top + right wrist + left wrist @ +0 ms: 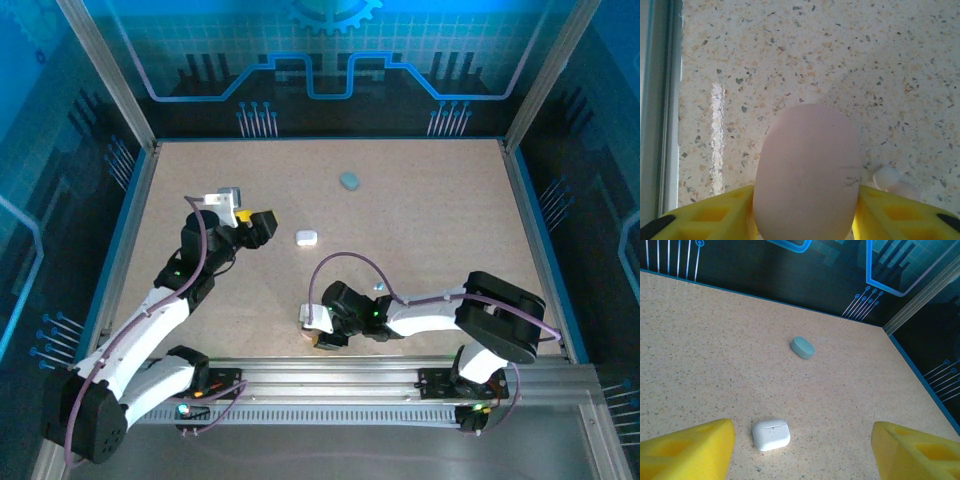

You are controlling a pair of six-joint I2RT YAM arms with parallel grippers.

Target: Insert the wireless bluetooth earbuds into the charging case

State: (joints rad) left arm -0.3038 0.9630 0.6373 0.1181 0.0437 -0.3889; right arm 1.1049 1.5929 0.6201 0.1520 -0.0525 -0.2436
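- We see the left claw (802,435) gaping wide, holding nothing; the white case (771,435) lies ahead on the worktop (715,340).
- Our right claw (805,205) grips the pink case (807,160) by its sides.

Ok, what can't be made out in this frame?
Pink case, right wrist view: bottom end cut off by the frame edge.
Right gripper: whether its fingers press the case, hidden behind it.
White bit beside it: blurred, partly behind a finger.
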